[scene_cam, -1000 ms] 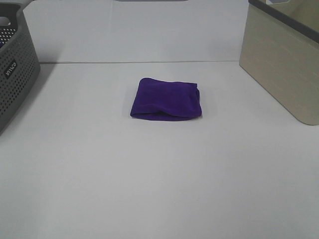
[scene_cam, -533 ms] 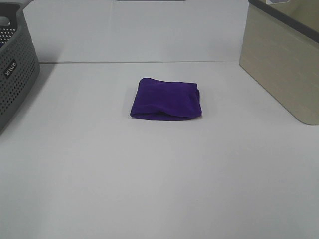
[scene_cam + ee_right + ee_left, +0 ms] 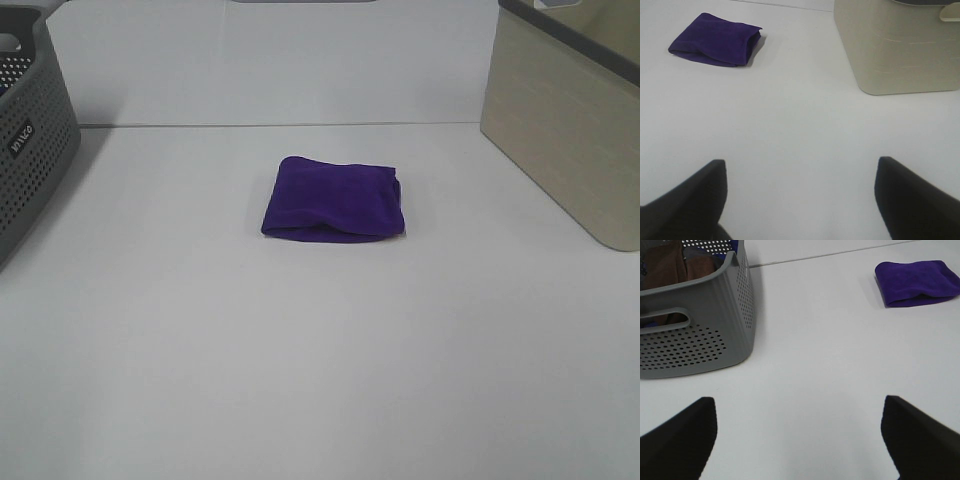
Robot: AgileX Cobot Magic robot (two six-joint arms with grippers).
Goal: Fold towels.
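The deep purple towel [image 3: 334, 199] lies folded into a small rectangle on the white table, a little behind its middle. It also shows in the left wrist view [image 3: 916, 282] and in the right wrist view [image 3: 716, 39]. No white tag shows. Neither arm appears in the high view. My left gripper [image 3: 799, 432] is open and empty, well away from the towel, near the grey basket. My right gripper [image 3: 800, 192] is open and empty, also far from the towel, near the beige bin.
A grey perforated basket [image 3: 28, 140] stands at the table's left edge; the left wrist view shows brown cloth in the basket [image 3: 695, 330]. A beige bin [image 3: 570, 120] stands at the back right and shows in the right wrist view [image 3: 897, 47].
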